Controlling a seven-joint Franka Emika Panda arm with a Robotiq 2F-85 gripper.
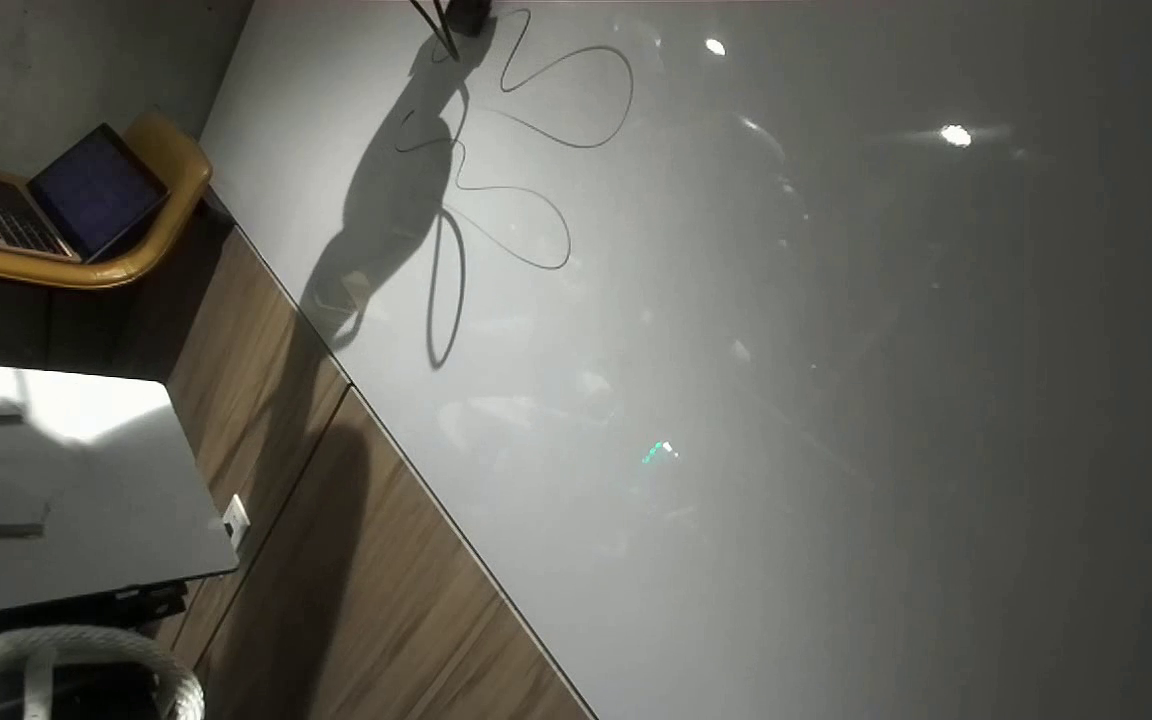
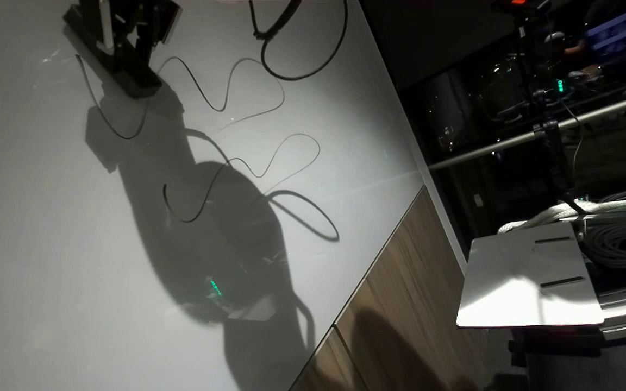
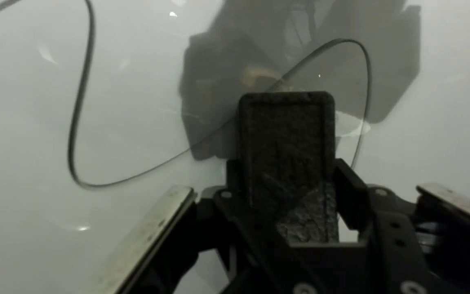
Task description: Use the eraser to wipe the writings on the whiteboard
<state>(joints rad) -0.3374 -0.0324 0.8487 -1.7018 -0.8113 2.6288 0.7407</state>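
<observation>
The whiteboard [image 1: 886, 450] is glossy pale grey and fills most of both exterior views [image 2: 47, 228] and the wrist view [image 3: 27, 143]. The writings, thin dark looping lines, form two squiggles [image 1: 568, 235] near the top in both exterior views [image 2: 318, 146]; a looping line also shows in the wrist view [image 3: 81, 81]. My gripper [image 3: 289, 179] is shut on the black oblong eraser [image 3: 286, 130], with a finger on each side. In an exterior view the eraser [image 2: 136, 81] lies across part of the upper squiggle, hiding some of it. I cannot tell whether it touches the board.
A large arm shadow [image 1: 391, 190] falls over part of the lines. A cable loop [image 2: 305, 79] hangs near the arm. Wood panels [image 1: 416, 590] border the board. A small white table [image 1: 86, 500] and a laptop [image 1: 96, 190] on a yellow chair [image 1: 176, 180] stand beside it.
</observation>
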